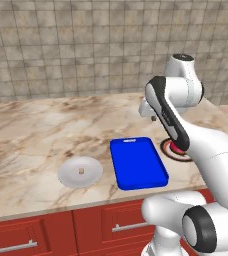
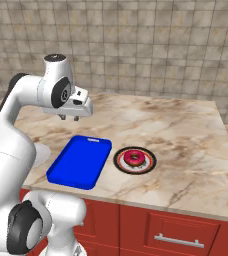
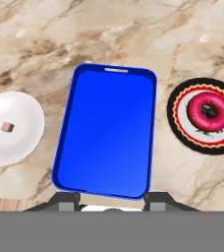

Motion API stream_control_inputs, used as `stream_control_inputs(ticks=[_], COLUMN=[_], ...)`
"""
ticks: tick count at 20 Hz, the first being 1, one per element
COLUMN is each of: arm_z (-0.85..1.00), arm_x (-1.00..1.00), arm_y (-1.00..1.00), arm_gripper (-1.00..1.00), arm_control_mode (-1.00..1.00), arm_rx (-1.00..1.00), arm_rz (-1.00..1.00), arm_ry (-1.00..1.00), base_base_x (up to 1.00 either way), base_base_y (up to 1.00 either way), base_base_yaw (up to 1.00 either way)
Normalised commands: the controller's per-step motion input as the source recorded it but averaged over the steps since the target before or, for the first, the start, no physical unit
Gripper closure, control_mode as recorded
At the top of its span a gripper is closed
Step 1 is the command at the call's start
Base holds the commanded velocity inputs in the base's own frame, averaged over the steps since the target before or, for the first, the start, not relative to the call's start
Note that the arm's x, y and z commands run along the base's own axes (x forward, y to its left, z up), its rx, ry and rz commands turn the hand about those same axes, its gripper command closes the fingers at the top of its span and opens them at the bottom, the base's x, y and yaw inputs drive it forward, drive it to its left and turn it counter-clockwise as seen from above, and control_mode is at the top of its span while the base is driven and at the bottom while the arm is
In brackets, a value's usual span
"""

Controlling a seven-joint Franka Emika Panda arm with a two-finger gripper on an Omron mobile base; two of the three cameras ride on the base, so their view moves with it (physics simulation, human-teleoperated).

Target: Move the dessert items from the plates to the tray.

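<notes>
A bright blue tray [image 3: 106,133] lies on the counter between the two plates. On the plain grey plate [image 3: 15,147], left of the tray, sits a tiny tan morsel [image 3: 6,127]. The red-and-black rimmed plate [image 3: 179,125], right of the tray, carries the pink ring doughnut [image 3: 195,112]. My gripper [image 2: 69,118] hangs high above the tray's middle, open, with nothing between its fingers [image 3: 69,201]. From the left base the tray [image 1: 138,162], grey plate [image 1: 68,175] and morsel [image 1: 81,171] are seen, and the arm hides most of the rimmed plate [image 1: 182,156]. From the right, the doughnut [image 2: 134,158] shows whole.
The marble counter [image 1: 31,130] runs back to a tiled wall [image 1: 61,45]. Its front edge sits above red drawers [image 1: 31,235]. Bare counter stretches behind the tray and to the right of the rimmed plate [image 2: 122,165].
</notes>
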Motion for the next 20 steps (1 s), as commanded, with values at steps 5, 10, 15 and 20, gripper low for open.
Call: stream_control_inputs(ticks=[5, 10, 15, 20], arm_z=[-0.16, -0.39, -0.47, -0.31], arm_x=[0.0, 0.0, 0.0, 0.04], arm_y=[-0.29, -0.35, -0.26, -0.22], arm_gripper=[-1.0, -1.0, -1.0, -1.0], arm_control_mode=[-1.0, -1.0, -1.0, -1.0], arm_rx=[0.0, 0.0, 0.0, 0.0], arm_rz=[0.0, 0.0, 0.0, 0.0], arm_ry=[0.0, 0.02, 0.0, 0.0], base_base_x=[0.0, 0.0, 0.0, 0.0], base_base_y=[0.0, 0.0, 0.0, 0.0], base_base_yaw=[0.0, 0.0, 0.0, 0.0])
